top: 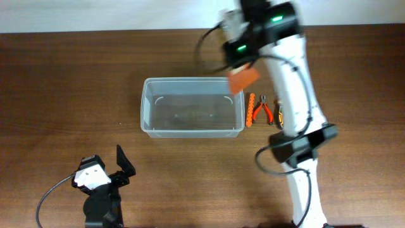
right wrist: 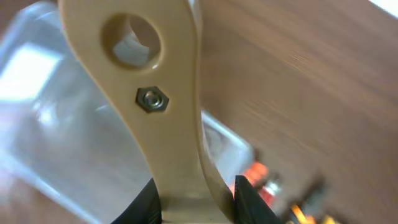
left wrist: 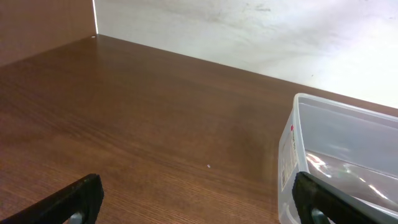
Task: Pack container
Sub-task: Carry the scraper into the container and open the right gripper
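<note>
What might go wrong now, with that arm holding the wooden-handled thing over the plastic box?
The right pincer grips the tan handled tool by its narrow part, so it may twist or slip. In the overhead view it hangs over the container's far right corner, not the middle, so a release now might strike the rim or drop onto the pliers beside it.

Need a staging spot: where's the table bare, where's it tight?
Bare: the wood left of the container, and the strip between it and the left gripper. Tight: right of the container, where pliers and other small tools lie by the right arm.
</note>
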`<control>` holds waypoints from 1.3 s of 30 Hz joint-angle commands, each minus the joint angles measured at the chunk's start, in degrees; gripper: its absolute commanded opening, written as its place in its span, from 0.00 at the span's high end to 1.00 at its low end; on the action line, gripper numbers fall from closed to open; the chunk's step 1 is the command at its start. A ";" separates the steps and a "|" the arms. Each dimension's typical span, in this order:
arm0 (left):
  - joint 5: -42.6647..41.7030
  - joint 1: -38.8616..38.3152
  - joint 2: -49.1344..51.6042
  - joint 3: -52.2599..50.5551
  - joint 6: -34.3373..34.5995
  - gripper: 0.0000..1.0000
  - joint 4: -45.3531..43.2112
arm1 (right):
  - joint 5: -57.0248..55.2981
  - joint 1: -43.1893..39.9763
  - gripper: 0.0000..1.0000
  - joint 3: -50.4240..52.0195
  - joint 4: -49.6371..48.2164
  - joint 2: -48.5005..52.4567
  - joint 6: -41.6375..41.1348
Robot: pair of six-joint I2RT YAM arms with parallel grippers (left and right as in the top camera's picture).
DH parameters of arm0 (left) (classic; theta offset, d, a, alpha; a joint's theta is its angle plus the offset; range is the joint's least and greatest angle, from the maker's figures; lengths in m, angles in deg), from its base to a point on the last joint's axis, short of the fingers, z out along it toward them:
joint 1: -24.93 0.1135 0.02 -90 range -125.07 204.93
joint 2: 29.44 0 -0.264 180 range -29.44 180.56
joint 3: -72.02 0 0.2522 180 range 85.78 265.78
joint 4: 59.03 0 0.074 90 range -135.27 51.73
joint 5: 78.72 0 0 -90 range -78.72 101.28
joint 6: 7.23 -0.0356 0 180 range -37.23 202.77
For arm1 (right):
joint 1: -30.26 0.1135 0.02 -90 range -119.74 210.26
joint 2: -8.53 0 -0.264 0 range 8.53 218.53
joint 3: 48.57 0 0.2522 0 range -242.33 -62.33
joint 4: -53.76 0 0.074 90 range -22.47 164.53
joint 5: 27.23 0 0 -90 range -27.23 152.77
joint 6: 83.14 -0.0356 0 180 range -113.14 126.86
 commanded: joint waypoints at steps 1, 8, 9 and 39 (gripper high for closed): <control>0.22 -0.22 -0.28 -0.22 -0.50 0.01 0.04 | 0.92 7.10 0.96 -0.61 -1.22 1.14 12.15; 0.22 -0.22 -0.28 -0.22 -0.50 0.01 0.04 | 0.92 14.19 0.96 0.04 -1.46 10.32 30.47; 0.20 -0.22 -0.28 -0.22 -0.50 0.01 0.04 | 0.92 14.01 0.96 0.07 -0.98 11.34 31.17; 0.22 -0.22 -0.28 -0.22 -0.50 0.01 0.04 | -3.87 5.64 0.01 13.44 1.97 -8.90 20.68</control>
